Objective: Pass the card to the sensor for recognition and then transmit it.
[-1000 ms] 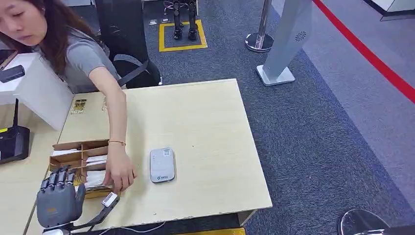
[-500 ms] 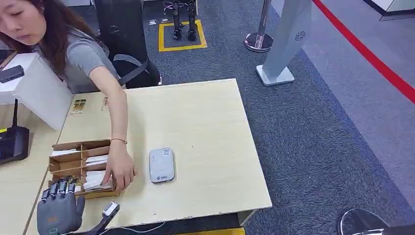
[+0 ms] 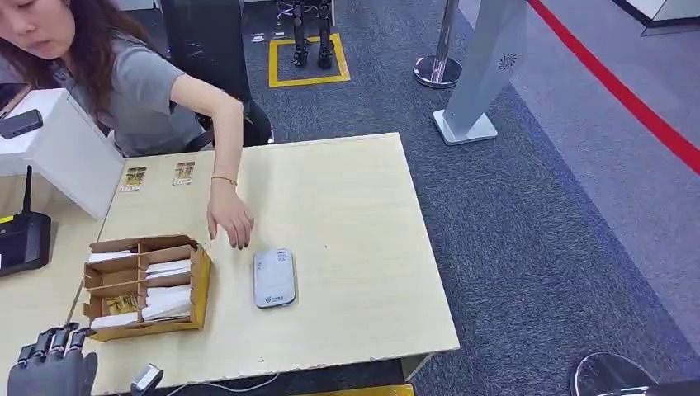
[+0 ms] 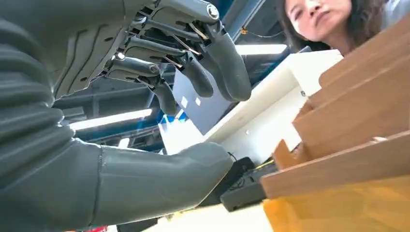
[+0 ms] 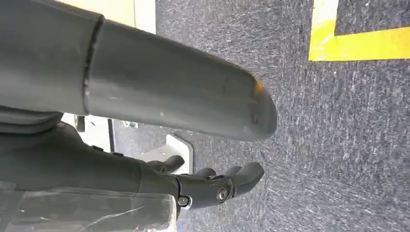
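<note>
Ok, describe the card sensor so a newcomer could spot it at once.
Start at the light wooden table in the head view. Near its front edge, just right of the brown divided cardboard box of cards, lies the sensor. It is a flat, pale grey rounded rectangle lying alone on bare tabletop, the only plastic device there.

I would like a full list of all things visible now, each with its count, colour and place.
Table: one, light wood, centre.
Divided box: one, brown cardboard, table's near left part; white cards inside.
Sensor: one, grey-white, on the table right of the box.
Small packets: two, yellowish, far left of the table.
Black device: one, on the side desk at left.
Stanchion bases: two, silver, on grey carpet.
Person's hand: one, above the table beyond the box.
Left hand: one, dark grey, near left edge, holding nothing.
Right hand: one, dark grey, over carpet.
</note>
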Motion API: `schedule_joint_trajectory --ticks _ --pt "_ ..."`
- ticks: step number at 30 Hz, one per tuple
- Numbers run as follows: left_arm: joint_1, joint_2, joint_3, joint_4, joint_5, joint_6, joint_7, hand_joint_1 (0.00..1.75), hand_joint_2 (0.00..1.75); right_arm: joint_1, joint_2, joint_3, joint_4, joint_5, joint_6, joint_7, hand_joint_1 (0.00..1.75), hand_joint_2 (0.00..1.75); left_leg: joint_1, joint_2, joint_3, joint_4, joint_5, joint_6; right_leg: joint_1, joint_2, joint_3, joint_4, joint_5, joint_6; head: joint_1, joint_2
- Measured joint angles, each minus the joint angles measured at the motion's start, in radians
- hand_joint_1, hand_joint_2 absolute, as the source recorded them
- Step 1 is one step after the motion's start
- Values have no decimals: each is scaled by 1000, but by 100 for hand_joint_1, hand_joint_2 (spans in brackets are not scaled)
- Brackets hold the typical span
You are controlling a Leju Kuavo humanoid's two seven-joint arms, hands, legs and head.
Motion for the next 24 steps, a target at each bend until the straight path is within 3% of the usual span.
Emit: schedule_joint_trajectory --ticks 10,21,24 --pt "17 19 32 -24 0 -13 0 80 175 -1 1 0 0 10 0 -6 0 0 0 0 0 0 0 0 0 0 0 0 0 0 0 0" --pt "-150 14 -121 16 0 10 0 77 175 -7 3 0 0 29 12 -8 0 0 0 -2 1 0 0 0 0 -2 1 0 0 0 0 0" --pt "-205 9 -182 33 0 13 0 54 175 -9 3 1 0 32 12 -14 0 0 0 -1 1 0 0 0 0 -2 1 0 1 0 0 0"
